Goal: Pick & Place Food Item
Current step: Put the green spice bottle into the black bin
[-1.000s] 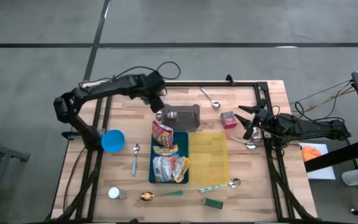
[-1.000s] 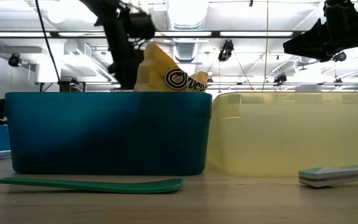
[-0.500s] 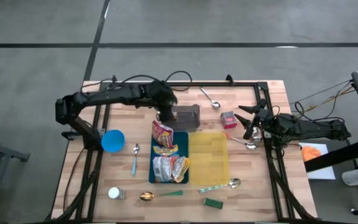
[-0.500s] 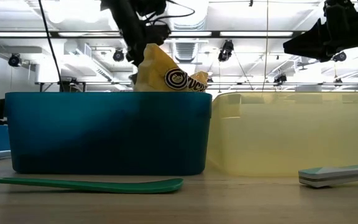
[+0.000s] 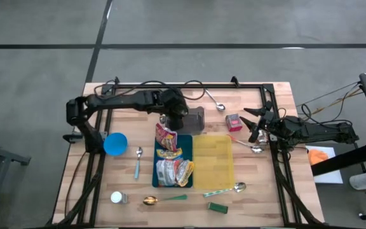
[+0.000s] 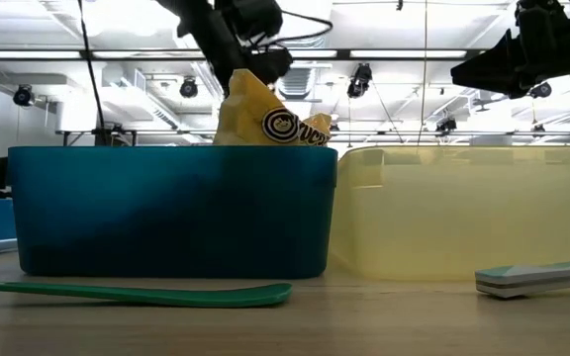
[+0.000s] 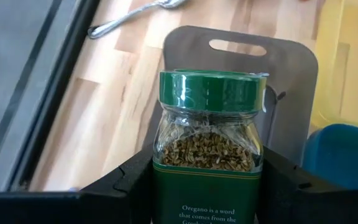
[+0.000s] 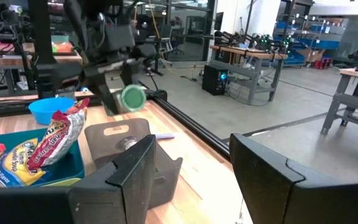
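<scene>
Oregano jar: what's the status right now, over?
Left claw shut on oregano jar, over grey cutting board. Right claw open, idle at table's right edge. Path not blocked.

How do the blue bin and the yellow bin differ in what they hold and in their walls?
The blue bin holds snack bags; the yellow bin shows nothing inside. The blue bin has solid, opaque walls; the yellow bin is see-through in the low view. Both stand side by side mid-table, with walls of similar height.

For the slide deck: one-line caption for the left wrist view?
Left gripper holds a green-lidded oregano jar above the grey cutting board.
</scene>
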